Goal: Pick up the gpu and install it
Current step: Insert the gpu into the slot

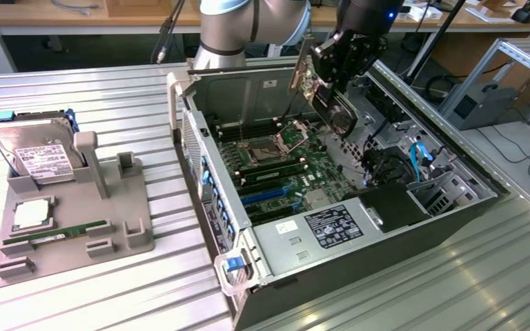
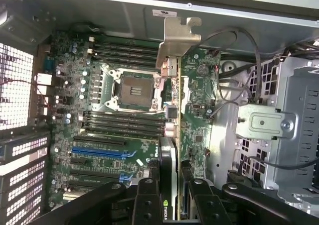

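So I've got the gripper [image 1: 346, 58] clamped on the gpu [image 1: 313, 86], and the card hangs right under it, above the open side of the computer case [image 1: 246, 89]. From the exterior view it sits up over the far end of the motherboard [image 1: 283, 165], clear of the board and not seated in any slot. On the wrist view the gripper [image 2: 172, 202] has its black fingers [image 2: 147, 200] on either side of the card, squeezing the end with the dark cooler and the logo. The gpu [image 2: 197, 110] runs edge-on away from the camera, green face showing, silver bracket at the far end near the case wall. Below it is the motherboard [image 2: 99, 150], with the CPU socket [image 2: 132, 90] just off to one side of the card and the blue and black expansion slots on that same side, nearer the gripper. Over on the exterior view's left, well apart from the case, the grey holder [image 1: 72, 241] sits on the metal table [image 1: 108, 89] with the hard drive [image 1: 39, 155] standing in it and the green memory stick [image 1: 58, 234] standing on its long edge.
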Tool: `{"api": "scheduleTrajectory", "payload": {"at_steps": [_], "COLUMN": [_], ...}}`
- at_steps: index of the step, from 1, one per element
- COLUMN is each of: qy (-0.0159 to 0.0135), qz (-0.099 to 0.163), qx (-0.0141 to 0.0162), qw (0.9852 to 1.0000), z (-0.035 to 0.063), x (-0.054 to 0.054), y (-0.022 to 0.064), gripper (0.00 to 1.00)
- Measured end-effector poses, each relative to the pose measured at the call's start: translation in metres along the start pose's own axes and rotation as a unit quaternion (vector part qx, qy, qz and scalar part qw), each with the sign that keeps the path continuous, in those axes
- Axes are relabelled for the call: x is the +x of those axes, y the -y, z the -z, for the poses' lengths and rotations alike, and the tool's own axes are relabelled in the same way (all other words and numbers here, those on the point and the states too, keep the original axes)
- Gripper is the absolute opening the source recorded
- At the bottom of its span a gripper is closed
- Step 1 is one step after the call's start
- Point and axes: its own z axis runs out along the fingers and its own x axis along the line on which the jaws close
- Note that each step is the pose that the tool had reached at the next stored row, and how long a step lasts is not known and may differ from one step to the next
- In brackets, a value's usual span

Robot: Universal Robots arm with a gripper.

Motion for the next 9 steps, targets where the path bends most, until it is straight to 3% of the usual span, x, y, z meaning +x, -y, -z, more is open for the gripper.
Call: {"api": "scheduleTrajectory", "payload": {"at_steps": [9], "qy": [-0.0016], "qz": [0.042], "qx": [-0.001], "qw": [0.9991], "z": [-0.0001], "x": [0.0], "y": [0.0], "gripper": [0.27]}}
